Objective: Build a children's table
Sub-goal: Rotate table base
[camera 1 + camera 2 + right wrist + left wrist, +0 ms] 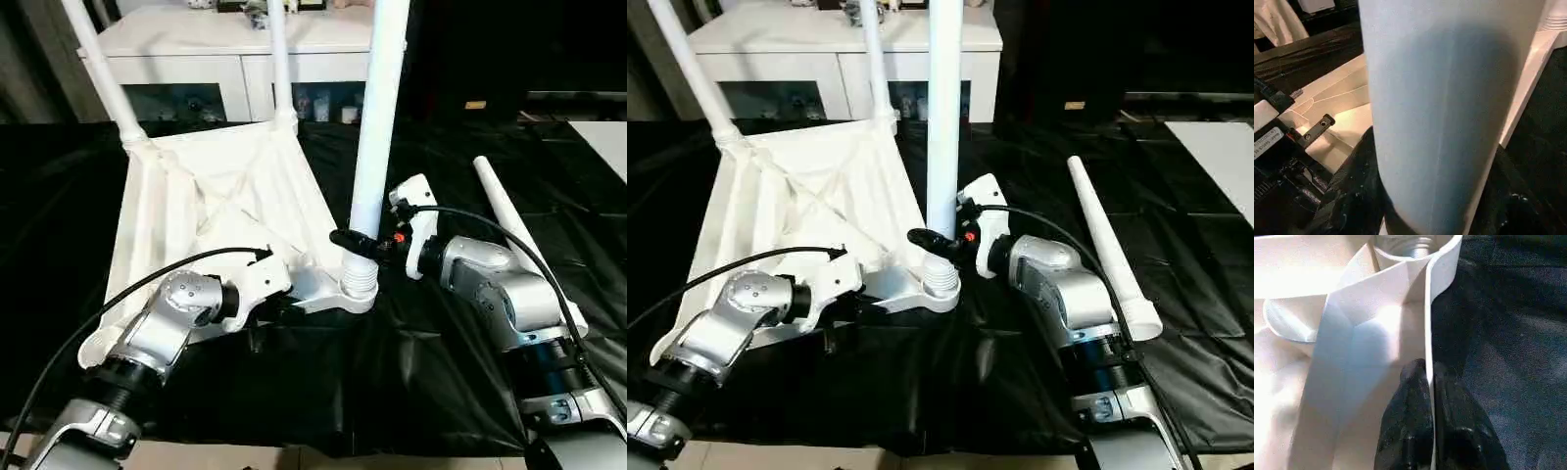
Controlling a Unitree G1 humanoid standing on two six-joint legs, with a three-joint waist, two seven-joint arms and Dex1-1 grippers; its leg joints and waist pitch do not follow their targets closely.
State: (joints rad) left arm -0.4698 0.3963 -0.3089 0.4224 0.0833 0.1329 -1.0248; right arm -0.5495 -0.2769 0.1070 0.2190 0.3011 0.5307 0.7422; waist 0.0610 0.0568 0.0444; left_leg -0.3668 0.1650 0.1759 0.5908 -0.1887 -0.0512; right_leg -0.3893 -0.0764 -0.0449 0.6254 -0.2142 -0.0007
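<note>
The tabletop (211, 196) is lying underside-up on the black sheet (392, 372). Its near rim is being pinched by the left gripper (1428, 382), fingers clenched on the thin edge. At the near-right corner socket (359, 284) an upright leg (377, 127) is being grasped by the right gripper (358, 242) — just above the socket. A loose leg (1107, 245) is lying right of the tabletop. Two legs are standing in the far sockets — the cabinet (235, 49) behind.

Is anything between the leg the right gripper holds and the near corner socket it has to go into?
Nothing visible. The leg stands upright in the right gripper, its lower end already at the corner socket. The left gripper pinches the tabletop's edge beside that corner, not over the socket. The spare leg lies apart on the black cloth.
</note>
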